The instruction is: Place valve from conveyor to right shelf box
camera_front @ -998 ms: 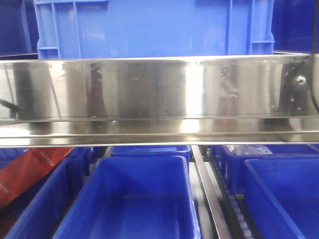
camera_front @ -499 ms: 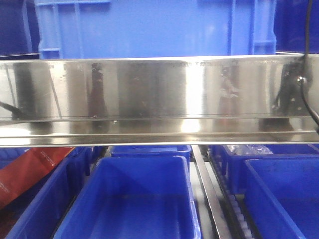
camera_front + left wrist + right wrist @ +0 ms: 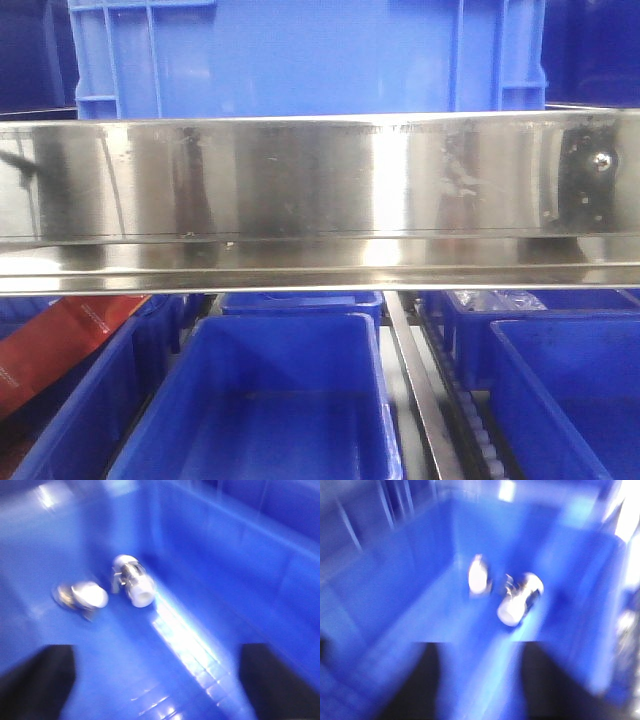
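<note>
- Front view compared with half a second ago: the black cable seen at the right end of the steel shelf rail (image 3: 320,190) is gone; the dark reflection at the rail's left end has shifted upward; read as an arm withdrawn from the shelf area.
- Both wrist views are smeared with motion blur; arms judged to be in motion.
- Two valves are seen lying on the floor of a blue box (image 3: 240,555); placement judged already done.
- Left gripper (image 3: 157,682): fingers wide apart, nothing between them; a valve (image 3: 134,580) lies on its side ahead of and below it, slightly left of its centreline; a second valve (image 3: 82,596) lies further left, near the first, contact not resolvable.
- Right gripper (image 3: 477,680): fingers apart, empty; both valves lie ahead and below, one (image 3: 520,600) slightly right of centreline.
- Conveyor is partly in view.
</note>
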`<state>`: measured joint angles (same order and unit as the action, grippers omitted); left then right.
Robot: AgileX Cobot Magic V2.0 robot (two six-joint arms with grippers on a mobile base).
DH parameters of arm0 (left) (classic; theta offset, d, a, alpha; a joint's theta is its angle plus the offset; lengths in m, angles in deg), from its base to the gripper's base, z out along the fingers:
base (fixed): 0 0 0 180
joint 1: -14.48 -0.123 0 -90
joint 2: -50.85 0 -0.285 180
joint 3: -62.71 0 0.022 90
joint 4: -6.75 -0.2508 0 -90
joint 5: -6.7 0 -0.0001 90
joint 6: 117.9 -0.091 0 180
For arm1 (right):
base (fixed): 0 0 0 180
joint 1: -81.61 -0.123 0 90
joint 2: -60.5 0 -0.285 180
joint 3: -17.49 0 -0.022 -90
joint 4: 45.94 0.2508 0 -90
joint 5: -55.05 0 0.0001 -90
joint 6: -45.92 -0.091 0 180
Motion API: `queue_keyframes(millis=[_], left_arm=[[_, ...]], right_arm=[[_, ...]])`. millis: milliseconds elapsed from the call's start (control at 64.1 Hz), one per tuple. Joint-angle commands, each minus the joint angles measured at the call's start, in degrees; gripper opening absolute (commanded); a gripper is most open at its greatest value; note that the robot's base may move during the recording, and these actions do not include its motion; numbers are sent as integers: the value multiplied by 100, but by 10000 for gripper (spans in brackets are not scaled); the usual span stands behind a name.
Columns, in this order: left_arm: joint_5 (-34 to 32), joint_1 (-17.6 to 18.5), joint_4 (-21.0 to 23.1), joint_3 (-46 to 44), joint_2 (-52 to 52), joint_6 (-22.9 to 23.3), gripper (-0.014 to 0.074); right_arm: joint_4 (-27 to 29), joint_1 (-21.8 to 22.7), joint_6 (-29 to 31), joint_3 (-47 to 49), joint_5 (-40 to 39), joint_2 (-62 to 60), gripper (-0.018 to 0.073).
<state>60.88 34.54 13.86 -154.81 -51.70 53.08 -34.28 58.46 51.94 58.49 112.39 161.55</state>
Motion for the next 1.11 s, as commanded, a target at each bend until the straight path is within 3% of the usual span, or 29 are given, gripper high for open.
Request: queue_keyframes(millis=[0,31,156,265,359,718,874,1092], left_arm=[[223,-162,22,-40,323,-21,221],[310,-234,22,-40,426,-21,152],[750,-509,22,5,773,15,-113],[901,-715,22,390,1122,42,-111],[564,-825,22,1145,1609,67,-111],[-2543,-851,22,5226,4374,176,-111],[-3350,-851,36,6855,5513,176,-111],[-4404,-851,44,8624,6884,176,-111]], right_arm=[[-233,13,12,31,-38,-375,-113],[-296,13,12,8,-10,-487,-166],[-389,26,12,-274,-59,-914,-160],[-435,26,12,-853,-254,-1266,-160],[-435,26,12,-1584,-612,-1687,-160],[-446,26,12,-5250,-2914,-3917,-162],[-445,26,12,-6847,-3857,-4860,-162],[-445,26,12,-8446,-4493,-5794,-162]])
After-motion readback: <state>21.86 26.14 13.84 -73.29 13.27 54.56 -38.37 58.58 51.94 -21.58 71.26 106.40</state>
